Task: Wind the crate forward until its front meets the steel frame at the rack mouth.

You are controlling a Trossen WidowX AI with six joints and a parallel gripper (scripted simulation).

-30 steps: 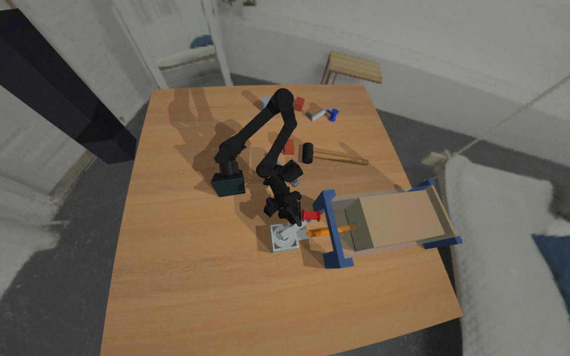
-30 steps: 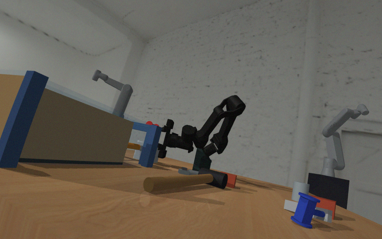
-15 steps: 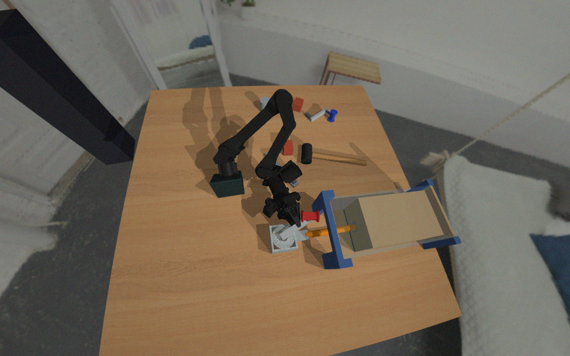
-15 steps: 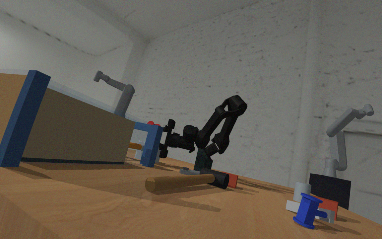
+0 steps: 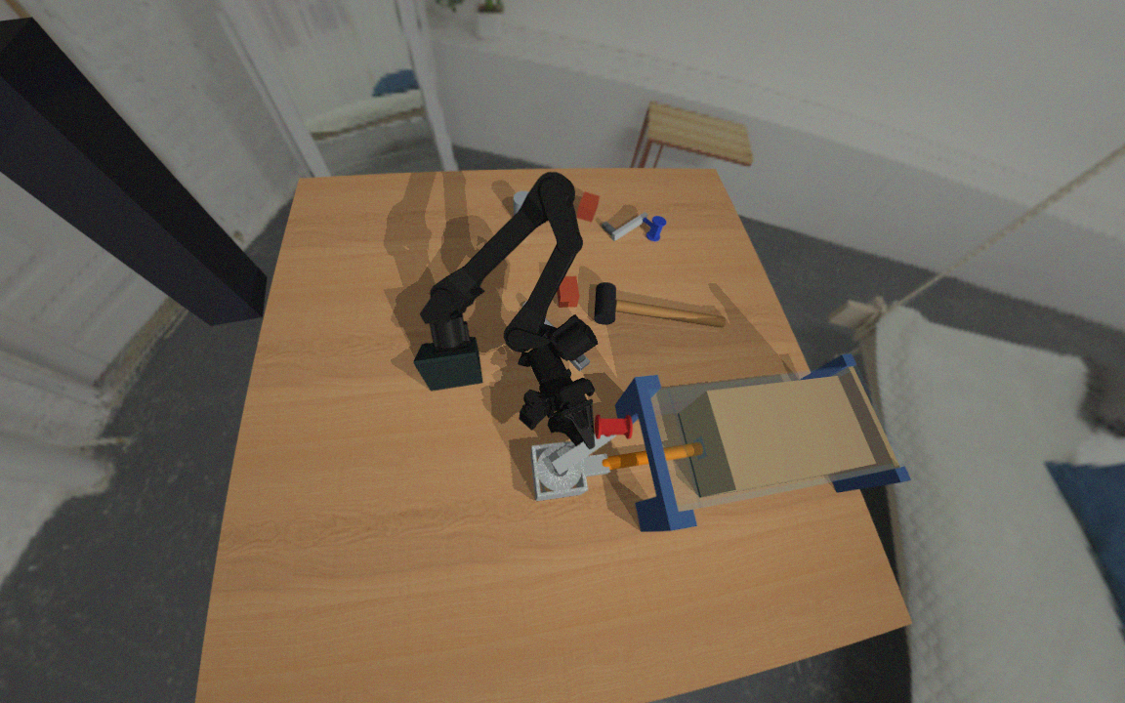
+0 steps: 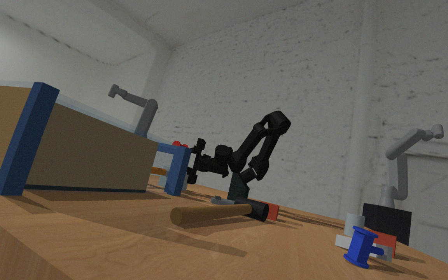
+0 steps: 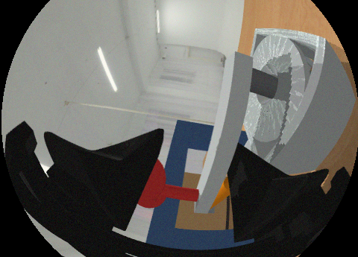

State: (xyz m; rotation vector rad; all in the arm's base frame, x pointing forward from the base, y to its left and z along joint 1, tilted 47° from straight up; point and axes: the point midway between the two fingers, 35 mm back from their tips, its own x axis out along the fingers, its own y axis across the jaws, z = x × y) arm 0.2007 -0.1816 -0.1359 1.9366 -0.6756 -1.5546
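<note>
The handle's grey arm point(image 5: 570, 456) point(image 7: 224, 138) lies over the winch point(image 5: 561, 491) point(image 6: 162, 180) point(image 7: 324, 112), with its dark shaft point(image 7: 264, 85) down at the drum's centre. Its red knob point(image 5: 613, 427) point(image 6: 177, 143) point(image 7: 153, 190) stands toward the rack. My gripper point(image 5: 591, 423) point(image 6: 191, 163) point(image 7: 195, 139) is open, its fingers either side of the arm's outer end; one finger partly hides the knob. An orange strap point(image 5: 632, 460) point(image 6: 158, 170) runs to the crate point(image 5: 789, 433) point(image 6: 93, 153), which sits flat. A gap separates its front from the blue mouth frame point(image 5: 652, 428) point(image 6: 178, 172) point(image 7: 174, 167).
A mallet point(image 5: 671, 313) point(image 6: 215, 212) lies beside the rack. Past it are a crank with a blue knob point(image 5: 655, 228) point(image 6: 359, 247), red blocks point(image 5: 568, 292) point(image 5: 587, 207) and a grey cylinder point(image 6: 354, 223). A grey piece point(image 5: 580, 360) point(image 6: 222, 200) lies beneath my arm.
</note>
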